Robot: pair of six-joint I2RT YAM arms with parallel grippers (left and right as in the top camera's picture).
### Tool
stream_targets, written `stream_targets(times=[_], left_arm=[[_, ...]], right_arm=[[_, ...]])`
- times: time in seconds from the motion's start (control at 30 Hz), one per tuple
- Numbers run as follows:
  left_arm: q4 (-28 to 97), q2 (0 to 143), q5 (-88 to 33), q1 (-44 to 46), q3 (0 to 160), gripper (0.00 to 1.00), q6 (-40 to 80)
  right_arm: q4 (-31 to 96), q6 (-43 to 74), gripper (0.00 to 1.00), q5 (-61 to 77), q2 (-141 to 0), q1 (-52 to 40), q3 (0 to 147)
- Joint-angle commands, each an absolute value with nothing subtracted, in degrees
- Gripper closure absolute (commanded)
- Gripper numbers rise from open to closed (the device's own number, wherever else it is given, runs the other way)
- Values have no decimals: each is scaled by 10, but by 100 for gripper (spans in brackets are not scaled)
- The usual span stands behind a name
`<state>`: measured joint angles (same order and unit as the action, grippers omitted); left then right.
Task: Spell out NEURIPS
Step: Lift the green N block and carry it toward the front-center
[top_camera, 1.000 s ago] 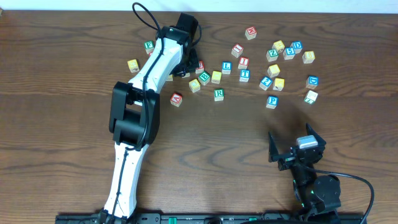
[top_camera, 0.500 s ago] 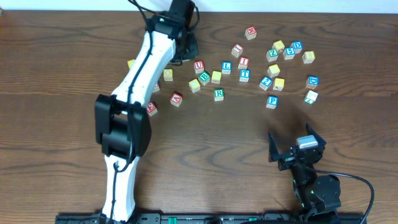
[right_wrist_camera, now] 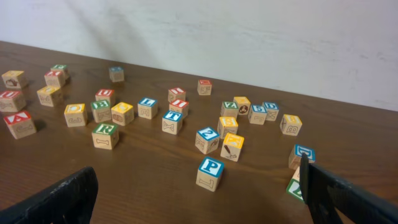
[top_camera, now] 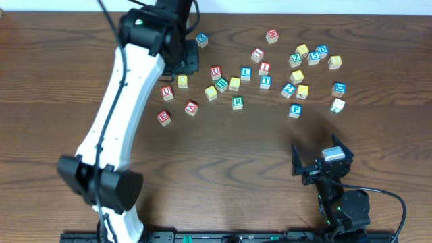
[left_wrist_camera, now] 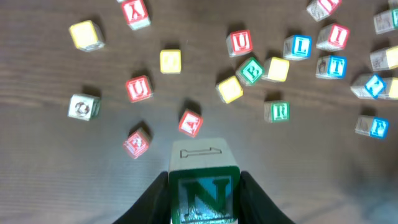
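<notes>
Two robot arms stand at a dark wooden table (top_camera: pixel 223 169) scattered with small wooden letter cubes.

From overhead, the white left arm (top_camera: pixel 121 101) reaches from the near edge up to the far left end of the scatter. Its own wrist hides its fingers and what they carry. Among the loose cubes are a red U cube (top_camera: pixel 215 71), a red I cube (top_camera: pixel 264 67), a green R cube (top_camera: pixel 237 102) and a blue P cube (top_camera: pixel 295 110), none of them touching one another. The right gripper (top_camera: pixel 318 155) sits near the front right, well apart from the cubes, its fingers spread wide with nothing between them.

The left wrist camera looks straight down. The left gripper (left_wrist_camera: pixel 204 202) is clamped on the N cube (left_wrist_camera: pixel 204 186), a dark finger pressed to each side and the green letter facing the camera, raised above the table. The other cubes lie blurred below it.

The right wrist camera looks low across the table. Two dark fingers (right_wrist_camera: pixel 62 199) frame the bottom corners, far apart. The P cube lies nearest, with the R cube off to its left and the I cube farther back.
</notes>
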<state>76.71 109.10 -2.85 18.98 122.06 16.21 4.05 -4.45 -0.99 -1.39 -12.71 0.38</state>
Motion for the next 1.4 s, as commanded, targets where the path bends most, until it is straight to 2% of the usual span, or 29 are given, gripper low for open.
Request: stream_targets(times=[0.0,0.1,0.27,0.5,0.73,1.0,1.37], left_arm=[[816,1048,-28,191,1232,93,146],[859,1025,-27,191,1218,93,146],[842,992,-27,202,1145,93,146],[672,864,-27,258,875,92,206],[561,852,-27,273,705,93,258],[490,908,-27,273,672,92,292],[463,1025,-28,273,672,92,294]], right_arm=[[43,-43,1,-7,-11,-124,3],[43,-43,1,-7,-11,-124,3],[43,-43,1,-7,-11,-124,3],[43,-43,1,-7,-11,-124,3],[43,-43,1,-7,-11,-124,3],[43,-43,1,-7,-11,-124,3],[43,-43,1,-7,-11,-124,3]])
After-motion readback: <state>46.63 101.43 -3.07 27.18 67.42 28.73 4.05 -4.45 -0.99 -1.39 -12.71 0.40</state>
